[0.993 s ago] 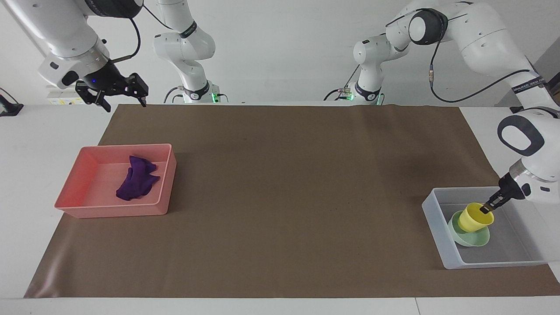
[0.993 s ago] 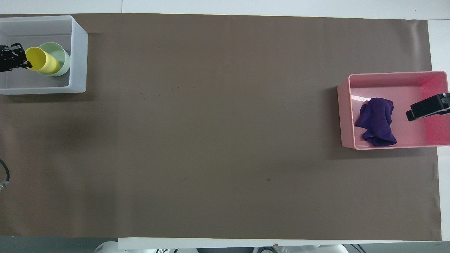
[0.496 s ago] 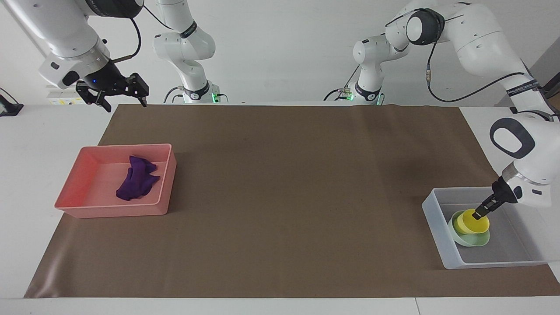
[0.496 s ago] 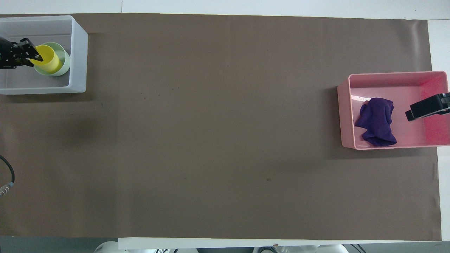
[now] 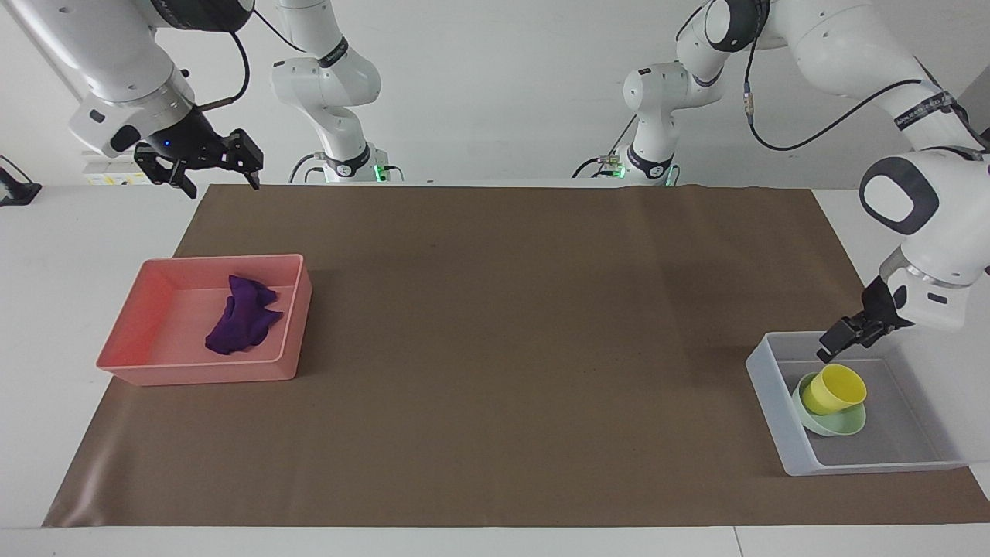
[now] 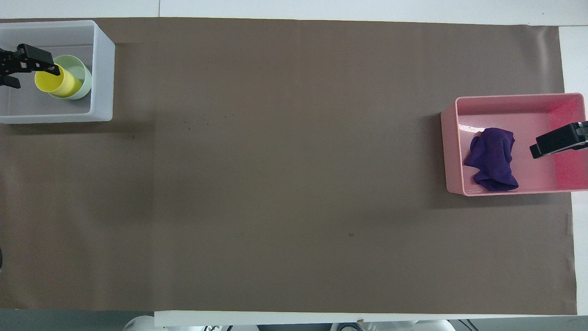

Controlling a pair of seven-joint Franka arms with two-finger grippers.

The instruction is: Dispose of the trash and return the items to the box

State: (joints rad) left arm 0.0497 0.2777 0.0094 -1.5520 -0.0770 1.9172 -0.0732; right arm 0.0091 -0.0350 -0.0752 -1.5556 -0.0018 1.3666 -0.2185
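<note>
We see the small yellow plastic cup (image 5: 833, 389) resting tilted inside the shallow mint-green bowl (image 5: 835, 420), and both sit in the translucent whitish-grey rectangular plastic bin (image 5: 777, 410) at the left arm's end of the table. In the overhead view the cup (image 6: 53, 82) leans over the bowl's (image 6: 78, 79) rim, within the bin (image 6: 103, 69).

The left gripper (image 5: 839, 341) hangs over the bin, just above the cup and clear of it; we find nothing between its fingers, which stand apart, as the overhead view (image 6: 16, 64) also shows.

The small wrinkled purple cloth wad (image 5: 241, 316) lies in the pink rectangular plastic tray (image 5: 201, 371) at the right arm's end of the table; from overhead we see the wad (image 6: 492, 158) toward the tray's (image 6: 450, 151) inner end, nearer the middle of the table.

The right arm waits, its gripper (image 5: 216, 176) held up over the edge of the brown paper sheet (image 5: 495, 348) covering the table, with its fingers spread wide and nothing between them; from overhead only its dark tip (image 6: 558, 145) shows, overlapping the tray
</note>
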